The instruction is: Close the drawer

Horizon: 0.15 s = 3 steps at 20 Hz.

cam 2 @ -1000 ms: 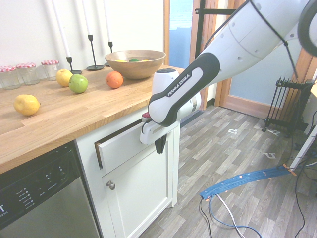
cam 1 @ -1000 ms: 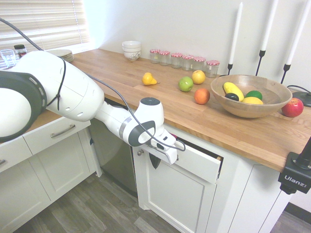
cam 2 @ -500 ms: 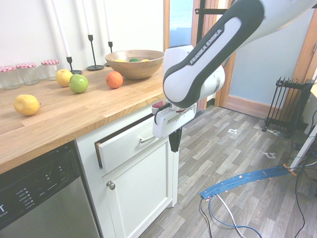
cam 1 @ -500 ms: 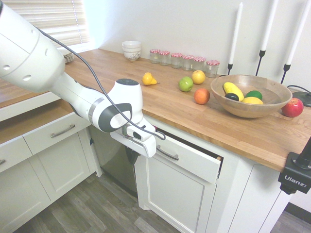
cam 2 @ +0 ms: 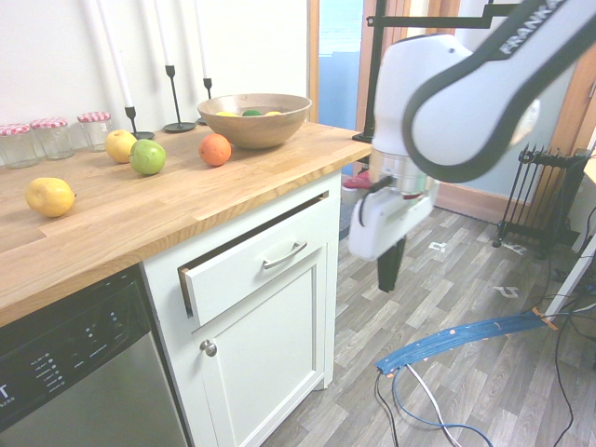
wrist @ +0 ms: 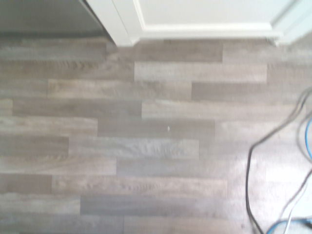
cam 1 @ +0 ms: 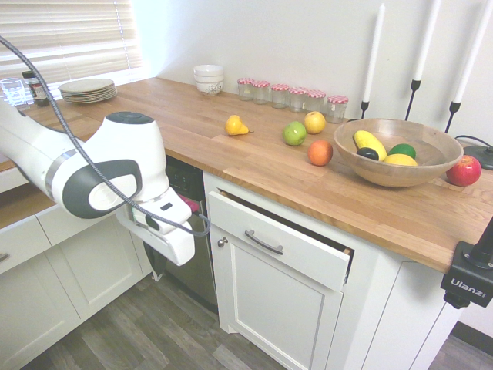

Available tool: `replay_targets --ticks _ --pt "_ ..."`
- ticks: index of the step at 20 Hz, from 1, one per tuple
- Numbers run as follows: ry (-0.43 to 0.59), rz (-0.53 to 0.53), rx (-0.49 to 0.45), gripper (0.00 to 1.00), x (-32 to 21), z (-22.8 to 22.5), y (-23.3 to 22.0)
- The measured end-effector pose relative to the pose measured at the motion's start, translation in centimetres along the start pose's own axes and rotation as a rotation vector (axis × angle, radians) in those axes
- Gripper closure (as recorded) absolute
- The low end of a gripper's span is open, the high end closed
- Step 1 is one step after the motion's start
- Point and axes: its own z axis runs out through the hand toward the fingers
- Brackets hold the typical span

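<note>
Second exterior view. Drawer (cam 2: 253,267): white, curved handle (cam 2: 285,254), partly open beneath countertop (cam 2: 177,207). Gripper (cam 2: 386,285): fingers together, empty, outboard of countertop. Advised: fingers kept together, square push near front's middle, even pressure until flush. Front: faces outward; long axis parallels countertop edge.

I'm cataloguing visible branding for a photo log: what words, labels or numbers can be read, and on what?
"Ulanzi": on the black clamp at the right edge.
"FRANKA", cut off after that: on the robot arm.
The small marks on the dishwasher panel: too small to read.
</note>
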Motion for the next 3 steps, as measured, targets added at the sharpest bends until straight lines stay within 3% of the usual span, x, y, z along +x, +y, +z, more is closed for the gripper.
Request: replay_targets --ticks 3 --pt "0.001 0.011 0.004 0.0 -1.1 0.19 1.92"
